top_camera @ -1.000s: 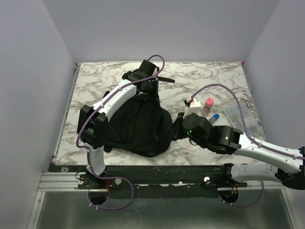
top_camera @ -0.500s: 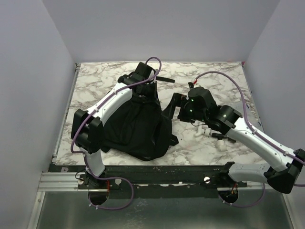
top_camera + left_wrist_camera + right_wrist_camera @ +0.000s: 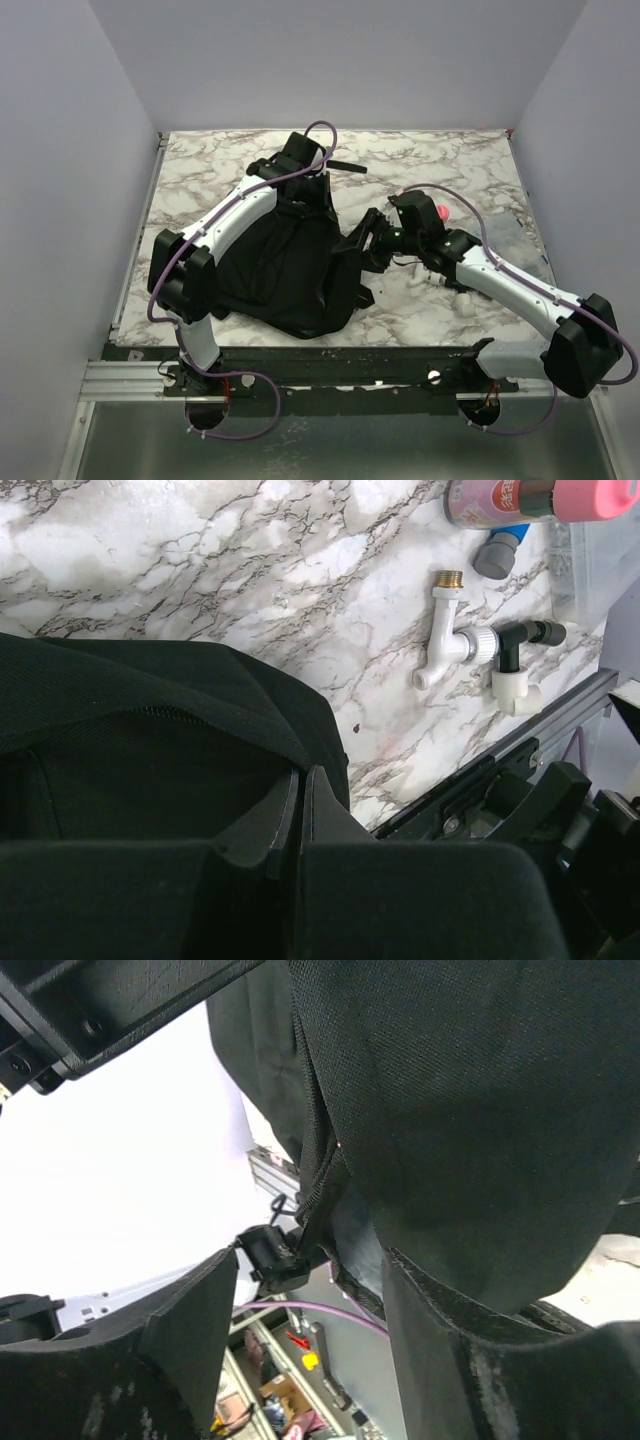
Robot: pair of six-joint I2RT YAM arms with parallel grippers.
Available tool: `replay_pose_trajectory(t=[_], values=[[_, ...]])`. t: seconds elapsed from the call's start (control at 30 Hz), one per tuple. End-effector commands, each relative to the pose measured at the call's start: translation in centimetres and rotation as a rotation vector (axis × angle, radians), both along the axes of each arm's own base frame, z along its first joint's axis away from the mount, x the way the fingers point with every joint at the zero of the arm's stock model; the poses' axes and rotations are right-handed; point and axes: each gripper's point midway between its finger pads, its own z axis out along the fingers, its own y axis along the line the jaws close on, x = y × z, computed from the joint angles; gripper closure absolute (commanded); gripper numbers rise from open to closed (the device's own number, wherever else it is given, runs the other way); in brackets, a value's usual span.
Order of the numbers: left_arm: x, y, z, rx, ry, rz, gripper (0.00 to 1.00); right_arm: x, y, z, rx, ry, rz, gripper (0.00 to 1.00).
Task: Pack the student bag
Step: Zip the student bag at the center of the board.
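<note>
The left arm (image 3: pixel 225 215) reaches from its base across the student bag (image 3: pixel 285 265) to the bag's far end, wrist bent down. The left fingers (image 3: pixel 270 825) are pressed together against the black fabric; I cannot tell whether any cloth is pinched. The right arm (image 3: pixel 500 285) stretches leftward, well above the table (image 3: pixel 200 160). The right fingers (image 3: pixel 190 1330) stand apart at the bag's right edge, a fold of it hanging between them, not clamped.

A second ago the right arm was higher, its wrist already by the bag's right side; it has since come down and turned. The left arm has barely shifted.

There is one bag, lying left of the table's centre. Beside it lie one pink-capped bottle (image 3: pixel 490 495), one blue-capped tube (image 3: pixel 495 552) and one white pipe fitting (image 3: pixel 445 645).
</note>
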Motion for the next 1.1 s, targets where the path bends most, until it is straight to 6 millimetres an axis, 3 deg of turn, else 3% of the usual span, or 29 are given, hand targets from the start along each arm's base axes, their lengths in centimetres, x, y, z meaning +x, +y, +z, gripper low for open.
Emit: replay_pose_trajectory(t=[0.0,0.17,0.43,0.77,0.93,1.07], values=[[-0.8,-1.5,3.7,-0.124,-0.055,-0.047,1.0,0.7,0.9,0.3,0.081,0.078,-0.043,0.4],[-0.8,-1.6,3.9,-0.127,-0.06,-0.047,1.0,1.3,1.1,-0.2,0.095,0.116,-0.091,0.44],[-0.9,-1.7,4.1,-0.134,-0.059,-0.05,1.0,1.5,1.0,-1.9,0.106,0.159,-0.136,0.61],[-1.1,-1.5,4.2,-0.132,-0.064,-0.047,1.0,2.3,0.6,-2.4,0.123,0.13,-0.179,0.63],[-1.3,-1.3,4.1,-0.133,-0.06,-0.044,1.0,2.3,0.7,-2.2,0.167,0.095,-0.165,0.8],[-1.3,-1.4,4.1,-0.136,-0.06,-0.044,1.0,2.2,0.6,-1.9,0.173,0.081,-0.158,0.87]])
